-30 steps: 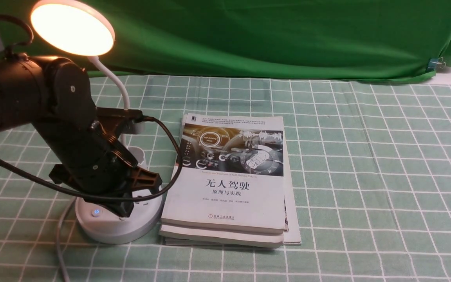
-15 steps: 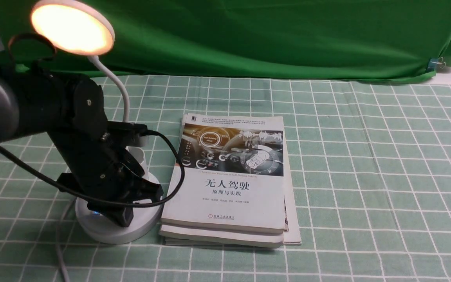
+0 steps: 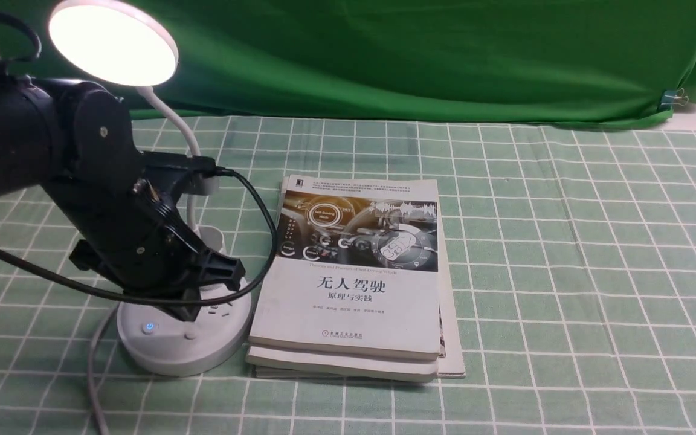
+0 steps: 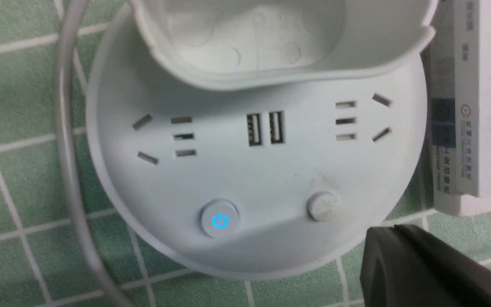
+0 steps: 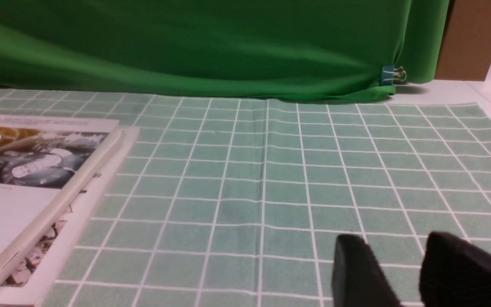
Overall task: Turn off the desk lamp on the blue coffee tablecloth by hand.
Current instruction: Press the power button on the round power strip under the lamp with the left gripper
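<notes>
Desk lamp [image 3: 185, 344] sits near-left on the blue coffee tablecloth [image 3: 565, 241]. Its disc head [image 3: 112, 42] is lit, so the task isn't done. The stack of books [image 3: 354, 290] lies just right of the base, which leaves access only from above or from the near side.

The left gripper [image 3: 188, 308] hangs tip-down over the near-middle of the base, lifted clear of it rather than touching. That is probably why both buttons show uncovered. Only one dark finger [image 4: 420, 264] shows in the left wrist view, so I cannot tell if the jaws are together or apart. It holds nothing.

The blue-glowing power button [image 4: 220, 220] is on the near-left of the base, and the plain round button [image 4: 321, 206] is just right of it. Judging by position, the tip lines up closer to the plain button. Which button kills the light is unclear.

The white cord [image 3: 91, 374] runs off the near-left, out of the arm's way.

The right gripper [image 5: 399, 241] is held up over bare cloth on the right, well apart from the lamp. Its fingers are slightly apart and empty, likely parked since one arm is enough.
</notes>
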